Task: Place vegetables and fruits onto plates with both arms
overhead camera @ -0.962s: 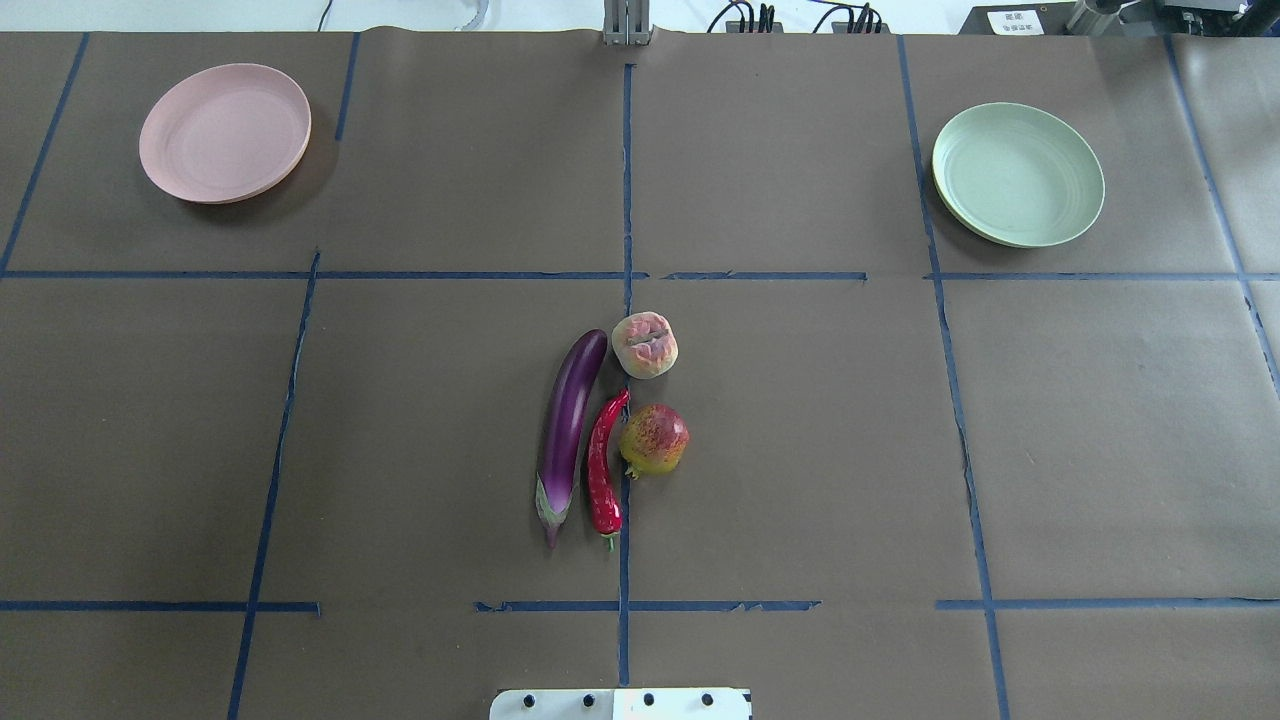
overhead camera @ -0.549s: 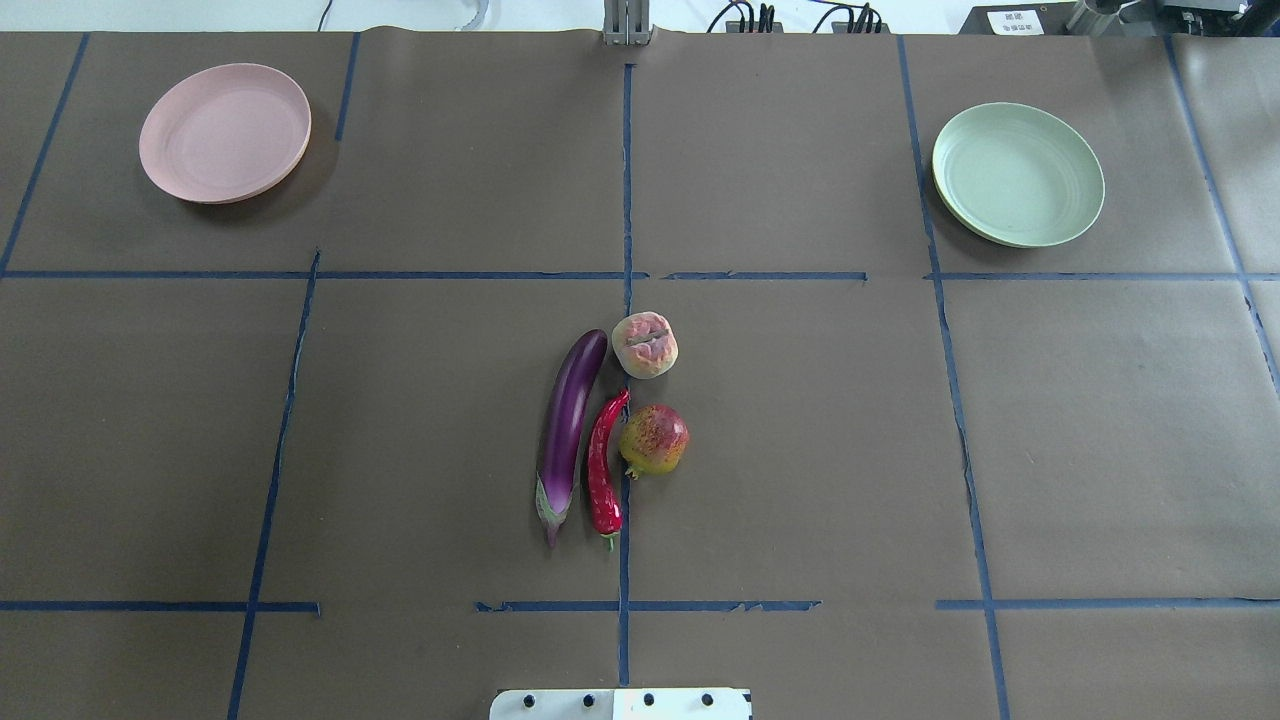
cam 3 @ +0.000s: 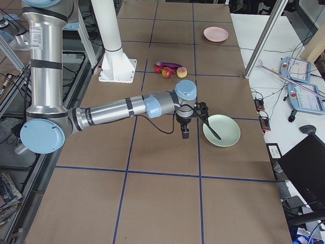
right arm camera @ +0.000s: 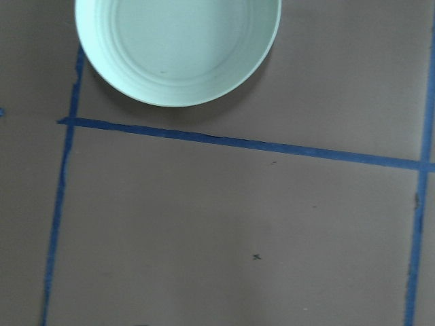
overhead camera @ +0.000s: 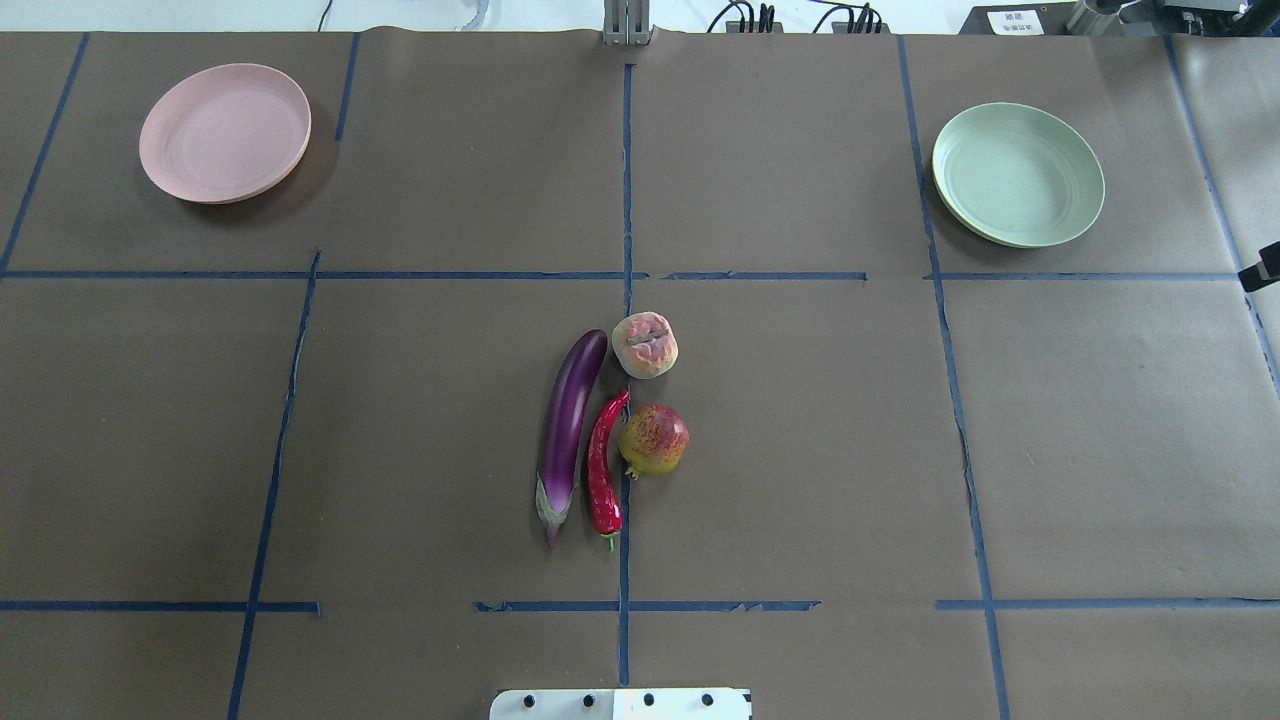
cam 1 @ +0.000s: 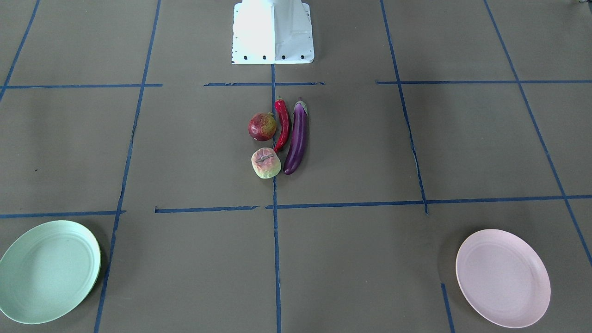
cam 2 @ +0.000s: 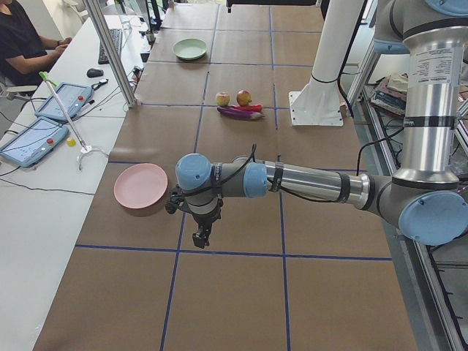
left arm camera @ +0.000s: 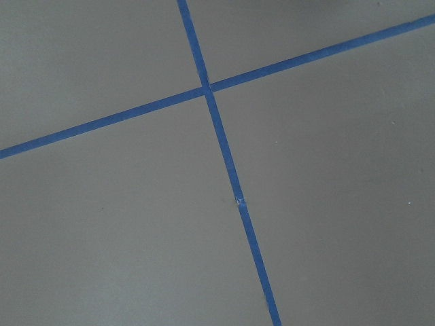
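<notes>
Nearest the robot: white base block (overhead camera: 620,703) at the near edge of the brown-paper tabletop (overhead camera: 400,450), which is gridded with blue tape lines (overhead camera: 626,200).

Mid-tabletop, on the centre tape line, all four produce items sit in one tight cluster.
- Eggplant (overhead camera: 567,425): lies lengthwise, greenish cap toward the robot, on the robot's left of the cluster.
- Chili pepper (overhead camera: 601,470): lies alongside the eggplant, between it and the dark-red fruit (overhead camera: 655,440), stem end toward the robot.
- Dark-red fruit: close against the chili's right flank; whether they touch is not resolvable.
- Pale blushed fruit (overhead camera: 645,345): just beyond the dark-red fruit, beside the eggplant's rounded far end, crease up.

Far corners: pink plate (overhead camera: 225,132) at far left, mint plate (overhead camera: 1018,175) at far right. Both are bare and well apart from the cluster.

Left arm (cam 2: 307,183) reaches out well above the table. The left hand (cam 2: 199,238) points down over bare tabletop near the pink plate, clear of it. Its wrist view shows only a tape crossing. Fingers spread or pressed together: cannot tell.

Right arm (cam 3: 111,111) is likewise extended. The right hand (cam 3: 185,133) points down just beside the mint plate's robot-side rim. Its wrist view has that plate at the top edge. Finger state: cannot tell.
</notes>
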{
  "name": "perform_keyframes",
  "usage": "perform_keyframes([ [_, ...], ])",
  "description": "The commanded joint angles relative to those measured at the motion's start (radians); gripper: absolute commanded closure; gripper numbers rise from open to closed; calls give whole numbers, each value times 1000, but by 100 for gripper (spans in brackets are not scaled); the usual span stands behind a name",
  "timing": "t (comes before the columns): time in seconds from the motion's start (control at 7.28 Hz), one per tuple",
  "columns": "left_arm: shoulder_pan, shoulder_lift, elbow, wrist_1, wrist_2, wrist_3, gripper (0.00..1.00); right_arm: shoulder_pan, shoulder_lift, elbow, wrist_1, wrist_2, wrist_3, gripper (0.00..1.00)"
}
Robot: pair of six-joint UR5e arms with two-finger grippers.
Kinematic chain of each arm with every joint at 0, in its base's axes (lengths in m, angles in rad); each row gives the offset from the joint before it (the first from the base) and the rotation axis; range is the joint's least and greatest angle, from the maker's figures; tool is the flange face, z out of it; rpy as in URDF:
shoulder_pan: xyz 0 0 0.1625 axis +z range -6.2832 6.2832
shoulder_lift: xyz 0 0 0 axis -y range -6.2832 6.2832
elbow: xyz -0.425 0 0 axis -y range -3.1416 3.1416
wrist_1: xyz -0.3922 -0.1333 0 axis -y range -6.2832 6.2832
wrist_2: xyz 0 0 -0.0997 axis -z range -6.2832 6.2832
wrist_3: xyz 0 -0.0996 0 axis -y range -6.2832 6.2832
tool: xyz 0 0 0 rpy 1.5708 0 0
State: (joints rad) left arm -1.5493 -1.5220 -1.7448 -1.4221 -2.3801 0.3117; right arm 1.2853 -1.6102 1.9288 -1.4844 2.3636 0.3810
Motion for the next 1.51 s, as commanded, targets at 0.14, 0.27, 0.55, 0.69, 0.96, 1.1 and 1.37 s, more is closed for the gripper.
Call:
perform_keyframes([
  [0.14, 2, 11, 16, -52, -34, -2, 0, -310, 220, 87, 0, -71, 631, 1],
  [0.27, 2, 13, 16, -81, -34, -3, 0, -428, 309, 87, -4, -164, 788, 1],
  [0.55, 14, 11, 18, -89, -33, -3, 0, -687, 436, 67, -16, -390, 1029, 1],
  [0.69, 15, 9, 21, -103, -30, -6, 0, -769, 497, 17, -14, -465, 1123, 1],
  [0.96, 18, -3, 53, -138, -27, -8, 0, -858, 628, -144, -16, -570, 1281, 1],
  [1.1, 20, -3, 50, -138, -28, -8, 0, -876, 671, -195, -17, -570, 1323, 1],
  [1.37, 18, 0, 48, -138, -31, -6, 0, -889, 694, -231, -22, -572, 1351, 1],
])
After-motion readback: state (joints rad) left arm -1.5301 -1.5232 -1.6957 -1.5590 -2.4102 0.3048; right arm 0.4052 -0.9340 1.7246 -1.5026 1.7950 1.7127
